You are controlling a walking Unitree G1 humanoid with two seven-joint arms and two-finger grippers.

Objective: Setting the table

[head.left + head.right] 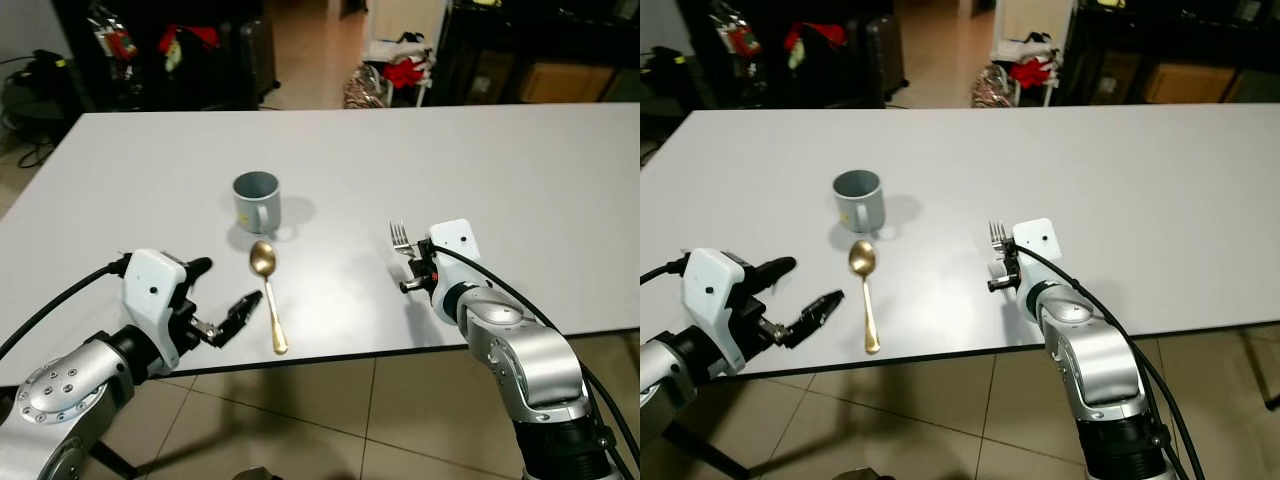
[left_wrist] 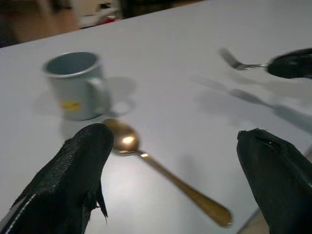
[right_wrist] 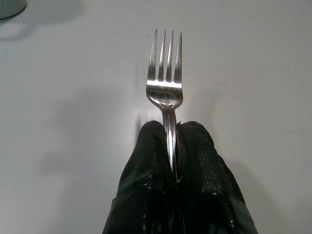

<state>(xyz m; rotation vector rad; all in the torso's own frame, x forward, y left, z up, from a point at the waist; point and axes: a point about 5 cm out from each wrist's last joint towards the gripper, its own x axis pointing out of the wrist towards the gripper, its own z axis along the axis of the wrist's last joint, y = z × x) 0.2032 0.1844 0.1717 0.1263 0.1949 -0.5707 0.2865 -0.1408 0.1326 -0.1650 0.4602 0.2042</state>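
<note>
Now fork (image 3: 165, 92) pinched in right tool (image 3: 171, 141), tines jutting beyond its fingertips.

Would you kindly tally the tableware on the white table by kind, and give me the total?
Mugs: 1, the grey-blue mug.
Spoons: 1, the gold spoon lying below the mug.
Forks: 1, the silver fork held in the right gripper.
Total: 3.
</note>
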